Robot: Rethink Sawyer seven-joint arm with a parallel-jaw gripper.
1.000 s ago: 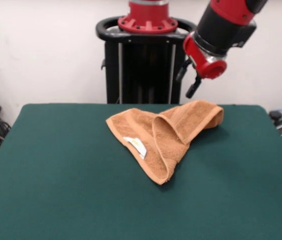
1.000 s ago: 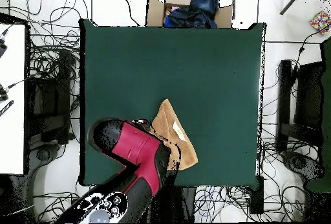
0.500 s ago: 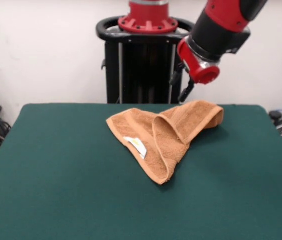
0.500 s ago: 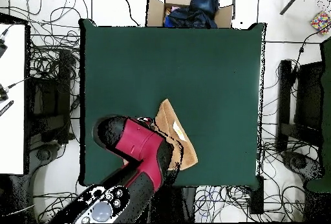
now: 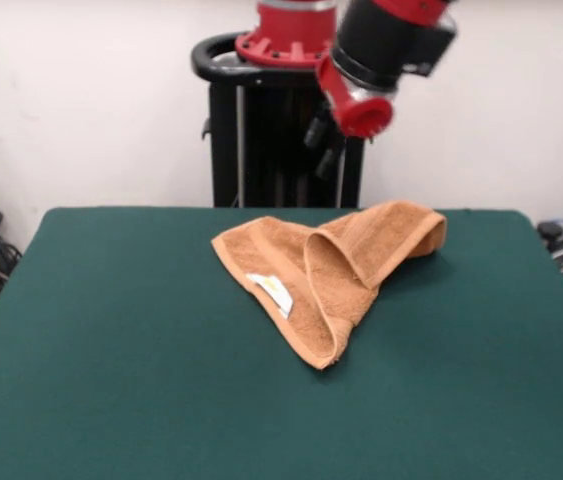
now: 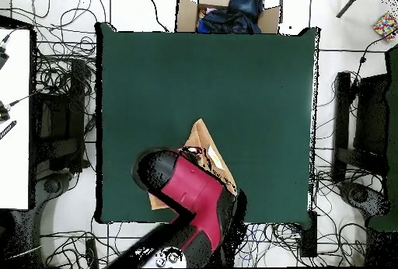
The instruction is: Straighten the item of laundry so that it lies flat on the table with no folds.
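The item of laundry (image 5: pixel 326 270) is an orange-tan towel lying crumpled near the far middle of the green table (image 5: pixel 111 350). Its right part is folded over into a raised loop, and a white tag shows on the left flap. My gripper (image 5: pixel 325 138) hangs in the air above the towel's far edge, clear of the cloth, dark against the black pedestal. In the overhead view my red arm (image 6: pixel 194 196) covers most of the towel (image 6: pixel 204 143), leaving the top corner, the tagged right edge and the lower-left corner showing on the table (image 6: pixel 233 71).
The black pedestal (image 5: pixel 261 130) stands just behind the table's far edge. In the overhead view a cardboard box with dark clothes (image 6: pixel 227 9) sits beyond the table's top edge. Cables lie on the floor all round, and a white surface (image 6: pixel 14 118) is at the left.
My arm has swung up and to the left in the front view, away from the towel's right corner. The towel has kept its shape and place.
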